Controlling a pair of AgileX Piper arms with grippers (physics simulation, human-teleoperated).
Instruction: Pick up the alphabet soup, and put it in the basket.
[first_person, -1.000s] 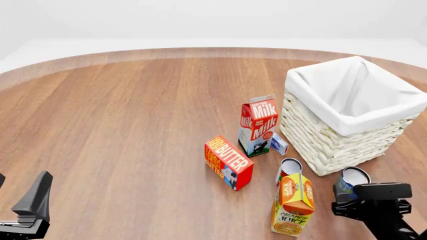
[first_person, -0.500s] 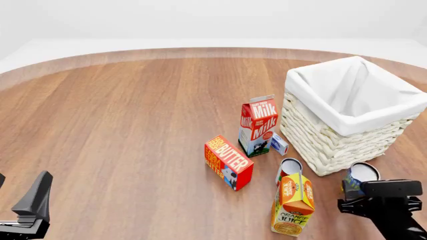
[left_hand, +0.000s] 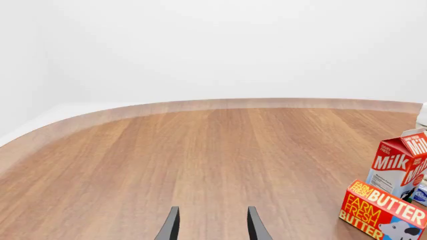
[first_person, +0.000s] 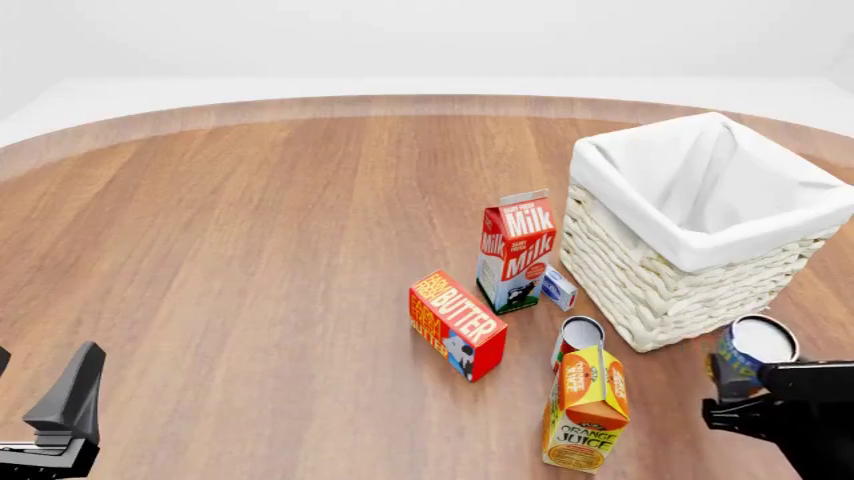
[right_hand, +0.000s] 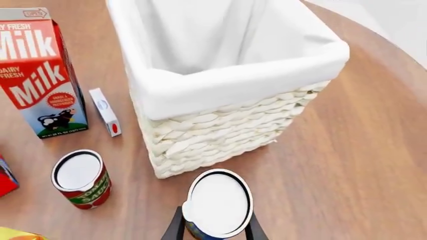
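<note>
The alphabet soup (first_person: 755, 345), a small blue-labelled can with a white round top, is at the front right, just in front of the basket's near corner. My right gripper (first_person: 750, 378) is shut on it. In the right wrist view the alphabet soup (right_hand: 218, 204) sits upright between the two fingers of the right gripper (right_hand: 213, 229). The basket (first_person: 638, 283), white wicker with a white cloth lining, stands at the right, and its woven wall (right_hand: 213, 135) shows close beyond the can. My left gripper (first_person: 70, 402) stays at the front left, far from everything. In its wrist view the left gripper (left_hand: 212, 226) is open and empty.
A milk carton (first_person: 515, 250) and a small white box (first_person: 558, 288) stand left of the basket. A butter box (first_person: 457, 325), a red-labelled can (first_person: 578, 338) and an orange juice carton (first_person: 587, 408) crowd the space left of the held can.
My right gripper has carried the alphabet soup to the right, away from the juice carton and along the basket's front. The left arm has not moved.
</note>
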